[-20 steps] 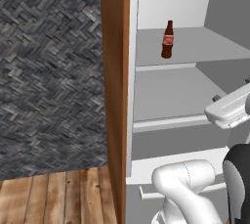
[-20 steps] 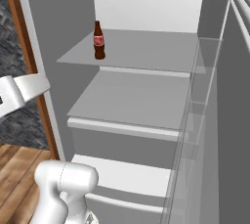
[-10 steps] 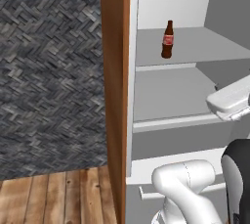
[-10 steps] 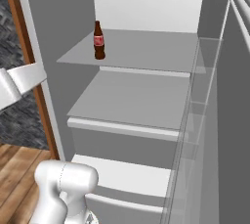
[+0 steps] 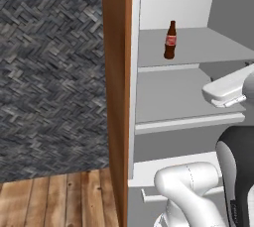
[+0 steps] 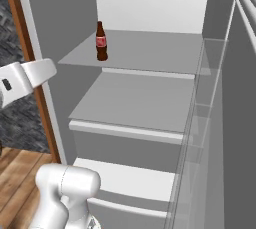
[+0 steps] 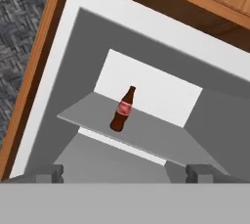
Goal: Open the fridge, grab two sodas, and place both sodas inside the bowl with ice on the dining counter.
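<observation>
The fridge (image 5: 173, 97) stands open, with white walls and grey shelves inside. One of the sodas, a dark-brown cola bottle (image 5: 170, 40) with a red label, stands upright near the left front of the upper shelf (image 6: 101, 41). In the hand view the bottle (image 7: 122, 110) sits just below centre. My gripper (image 7: 126, 174) is open and empty, well short of the bottle and pointing up at it. Its fingertips (image 7: 51, 173) rise far apart at the bottom. The bowl and the dining counter are out of view.
A wood side panel (image 5: 116, 97) borders the fridge on the left, with a dark woven wall (image 5: 49, 72) and wood floor (image 5: 59, 201) beyond. The open fridge door (image 6: 230, 123) with clear bins stands at the right. A lower shelf (image 6: 135, 108) lies under the bottle's shelf.
The arm's white upper link has risen a little in both base views. The bottle and the fridge have not moved.
</observation>
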Controlling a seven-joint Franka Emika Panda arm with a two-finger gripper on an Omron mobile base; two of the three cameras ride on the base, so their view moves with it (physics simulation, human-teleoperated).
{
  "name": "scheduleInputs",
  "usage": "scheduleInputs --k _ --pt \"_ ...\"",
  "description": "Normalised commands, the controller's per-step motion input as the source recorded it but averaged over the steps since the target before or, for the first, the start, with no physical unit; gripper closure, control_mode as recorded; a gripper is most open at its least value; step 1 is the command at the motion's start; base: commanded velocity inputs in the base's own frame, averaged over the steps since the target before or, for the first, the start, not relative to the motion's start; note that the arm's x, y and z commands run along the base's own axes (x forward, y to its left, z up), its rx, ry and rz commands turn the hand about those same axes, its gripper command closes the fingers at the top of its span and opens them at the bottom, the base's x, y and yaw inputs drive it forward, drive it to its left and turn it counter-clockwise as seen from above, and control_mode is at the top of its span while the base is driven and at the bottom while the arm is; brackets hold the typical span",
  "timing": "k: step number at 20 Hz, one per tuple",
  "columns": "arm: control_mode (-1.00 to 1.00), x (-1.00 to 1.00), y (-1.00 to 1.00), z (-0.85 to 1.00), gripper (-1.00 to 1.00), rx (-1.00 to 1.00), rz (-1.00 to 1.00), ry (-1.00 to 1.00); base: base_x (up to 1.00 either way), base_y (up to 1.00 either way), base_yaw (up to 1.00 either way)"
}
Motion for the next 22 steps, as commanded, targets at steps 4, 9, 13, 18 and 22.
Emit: scheduleInputs --k 4,9,13,18,22 --pt "-1.0 0.03 -0.01 0.0 -1.0 0.16 0.0 0.0 0.0 0.0 0.0" --pt "-1.0 0.0 -0.12 0.0 -1.0 0.29 0.0 0.0 0.0 0.0 0.0" --pt "-1.0 0.2 -0.32 0.0 -1.0 0.3 0.0 0.04 0.0 0.0 0.0" --pt "-1.0 0.31 -0.24 0.0 -1.0 0.11 0.0 0.08 0.0 0.0 0.0" --pt "-1.0 0.34 -0.1 0.01 -1.0 0.0 0.0 0.01 0.0 0.0 0.0"
